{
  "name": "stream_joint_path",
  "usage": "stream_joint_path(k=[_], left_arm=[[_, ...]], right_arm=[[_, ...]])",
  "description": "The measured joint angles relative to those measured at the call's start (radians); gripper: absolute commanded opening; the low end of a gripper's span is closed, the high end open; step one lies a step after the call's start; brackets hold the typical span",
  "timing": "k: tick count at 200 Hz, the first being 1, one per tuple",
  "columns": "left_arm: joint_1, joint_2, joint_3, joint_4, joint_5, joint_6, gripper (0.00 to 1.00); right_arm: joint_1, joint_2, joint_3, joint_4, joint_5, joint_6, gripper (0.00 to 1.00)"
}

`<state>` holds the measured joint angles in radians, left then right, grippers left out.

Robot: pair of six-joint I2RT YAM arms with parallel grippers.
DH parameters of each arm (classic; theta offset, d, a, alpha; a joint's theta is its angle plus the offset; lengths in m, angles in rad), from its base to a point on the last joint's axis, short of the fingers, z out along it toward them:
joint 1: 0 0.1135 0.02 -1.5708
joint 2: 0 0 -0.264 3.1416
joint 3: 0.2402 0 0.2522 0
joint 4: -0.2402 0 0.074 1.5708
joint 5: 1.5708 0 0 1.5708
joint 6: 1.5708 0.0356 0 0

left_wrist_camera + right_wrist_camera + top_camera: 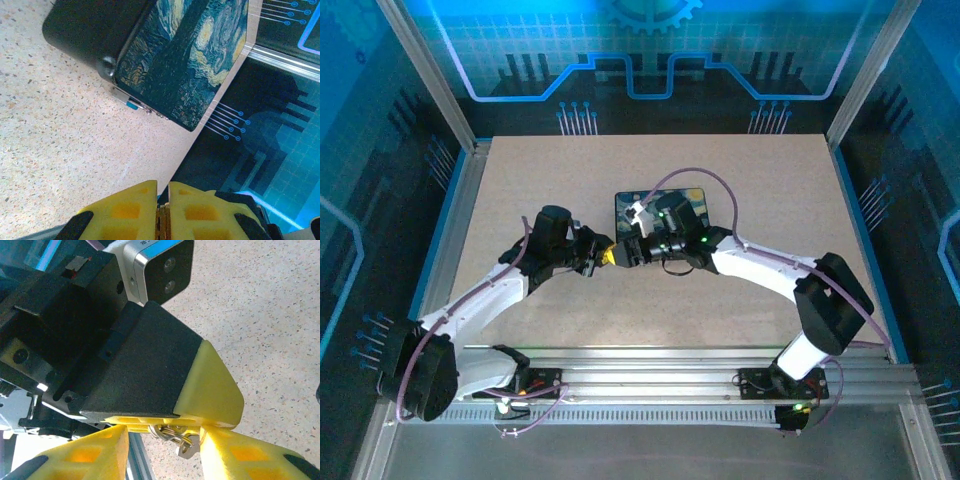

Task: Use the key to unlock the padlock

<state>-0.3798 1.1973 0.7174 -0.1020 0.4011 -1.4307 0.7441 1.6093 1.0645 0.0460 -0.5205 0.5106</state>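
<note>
Two grippers, tip to tip above the speckled table [520,190].

Left gripper [601,256]:
- Yellow fingers [132,210] pressed flat together, clamped on the key [161,224].
- From its own wrist camera, key seen edge-on as a thin brassy strip in the seam between the pads, long axis running along the fingers.

Key, from the right wrist camera:
- Hanging just beneath the left gripper's yellow tip, ring end up at the pinch.
- Blades splayed below, slanting down and toward the right-hand finger.

Right gripper [165,440]:
- Jaws parted, gripping nothing, one finger on either side of the bunch.
- Key in the gap, closer to the right-hand finger; contact with it impossible to tell.

Painted box [185,65]:
- Flat on the table, ahead of the left gripper's tips and well apart from them.
- Small metal fitting [131,102] with a blue mark on its near edge.
- Partly under the right arm's wrist in the overhead view.
</note>
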Motion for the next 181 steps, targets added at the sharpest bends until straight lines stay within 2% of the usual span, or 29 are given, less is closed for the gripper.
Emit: stream_joint_path(k=[36, 78, 181], left_arm=[[0.001, 0.002, 0.0, -0.007, 0.0, 0.0, 0.0], [0.001, 0.003, 0.0, -0.006, 0.0, 0.0, 0.0], [0.003, 0.016, 0.012, -0.01, 0.0, 0.0, 0.0]], right_arm=[[0.002, 0.01, 0.011, -0.031, 0.012, -0.016, 0.35], [0.014, 0.024, 0.028, -0.073, 0.023, -0.04, 0.38], [0.034, 0.049, 0.073, -0.153, 0.065, -0.087, 0.18]])
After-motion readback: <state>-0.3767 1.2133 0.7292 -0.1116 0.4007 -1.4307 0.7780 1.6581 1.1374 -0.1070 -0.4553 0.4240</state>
